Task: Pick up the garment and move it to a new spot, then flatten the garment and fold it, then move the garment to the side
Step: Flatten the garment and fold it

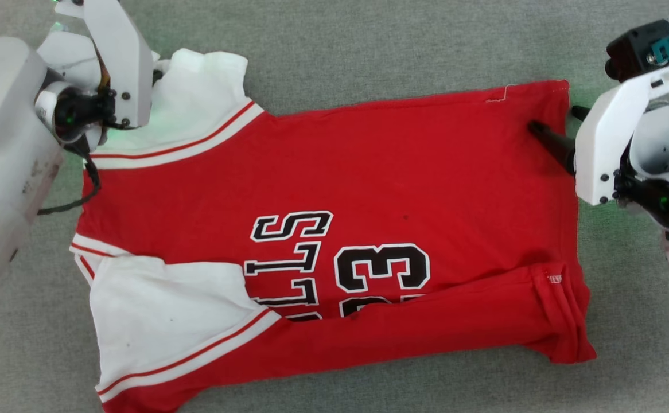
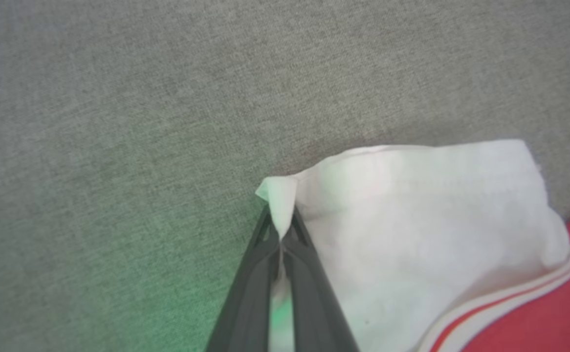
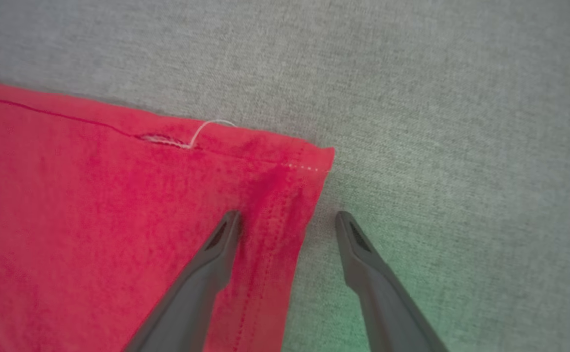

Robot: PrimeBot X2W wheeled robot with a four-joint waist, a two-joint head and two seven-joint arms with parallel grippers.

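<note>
garment: partly folded | left claw: pinching sleeve | right claw: spread astride hem

head cam: high, looking almost straight down, whole garment on the grey surface in frame. left wrist cam: close on its white sleeve. right wrist cam: close on the red hem corner. head view covers both spots

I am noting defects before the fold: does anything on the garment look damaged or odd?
Yes. On the garment, the far edge near the hem corner has a small split in the seam, with a loose white thread curling out. The near white sleeve shows a few dark specks, like stains.
</note>
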